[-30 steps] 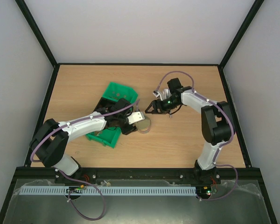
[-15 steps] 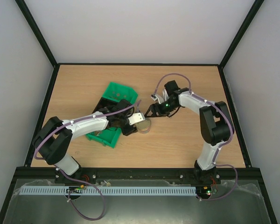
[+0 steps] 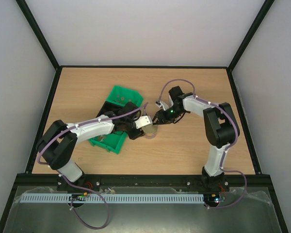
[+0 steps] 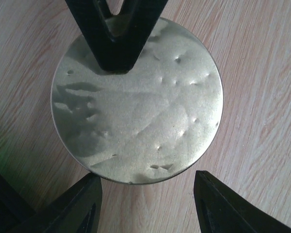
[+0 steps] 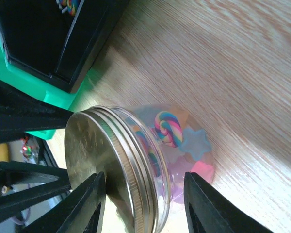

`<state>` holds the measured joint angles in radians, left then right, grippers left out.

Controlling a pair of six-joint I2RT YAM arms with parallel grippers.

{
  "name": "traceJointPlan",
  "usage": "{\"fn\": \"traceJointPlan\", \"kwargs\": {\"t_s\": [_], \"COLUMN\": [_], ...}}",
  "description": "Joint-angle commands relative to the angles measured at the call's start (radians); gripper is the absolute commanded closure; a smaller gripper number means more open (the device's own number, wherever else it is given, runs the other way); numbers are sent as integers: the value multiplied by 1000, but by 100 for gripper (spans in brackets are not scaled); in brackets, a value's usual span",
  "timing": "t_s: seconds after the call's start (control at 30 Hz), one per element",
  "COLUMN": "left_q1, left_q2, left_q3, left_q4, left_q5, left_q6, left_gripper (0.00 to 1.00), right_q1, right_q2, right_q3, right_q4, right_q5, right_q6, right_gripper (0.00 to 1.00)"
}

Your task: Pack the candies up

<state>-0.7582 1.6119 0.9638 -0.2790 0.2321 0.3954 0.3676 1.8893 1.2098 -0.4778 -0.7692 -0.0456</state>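
Right pincer (image 5: 144, 179) straddles jar (image 5: 186, 145) lid (image 5: 94, 150); candies (image 5: 169, 128) inside; left pincer (image 4: 146, 177) spread nearby.

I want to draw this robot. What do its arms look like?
The left arm and right arm are white with black joints, each trailing a purple cable. Their fingers are black and pointed. The right one has a green light.

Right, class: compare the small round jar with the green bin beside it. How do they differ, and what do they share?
The jar is round and clear-walled; the green bin is angular and opaque, dark inside. The jar is closed by a metal lid; the bin is open-topped. The jar is far smaller than the bin. Both rest on the wooden table.
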Motion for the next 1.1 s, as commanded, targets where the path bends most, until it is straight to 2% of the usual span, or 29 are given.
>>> {"fn": "traceJointPlan", "kwargs": {"t_s": [0.0,0.13,0.3,0.4,0.5,0.63,0.77,1.07], "left_q1": [-1,9,48,51,50,46,29,30], "left_q2": [11,7,-72,-114,-90,-17,30,60], "left_q3": [30,32,27,38,83,149,162,11], "left_q4": [13,-3,-55,-64,-62,-46,-48,-46], "left_q5": [16,37,144,155,156,144,114,-17], "left_q6": [-6,-8,21,26,4,-34,-5,80], "left_gripper": [47,47,47,47,47,50,53,58], "right_q1": [4,4,3,4,4,4,5,14], "right_q2": [24,39,44,47,43,47,50,56], "right_q3": [0,7,7,9,10,9,0,-51], "right_q4": [-43,-47,-48,-51,-50,-47,-38,8], "right_q5": [-12,-12,-15,-24,-35,-44,-44,-71], "right_q6": [2,4,7,7,12,16,18,29], "right_gripper": [59,62,66,66,65,65,65,69]}}
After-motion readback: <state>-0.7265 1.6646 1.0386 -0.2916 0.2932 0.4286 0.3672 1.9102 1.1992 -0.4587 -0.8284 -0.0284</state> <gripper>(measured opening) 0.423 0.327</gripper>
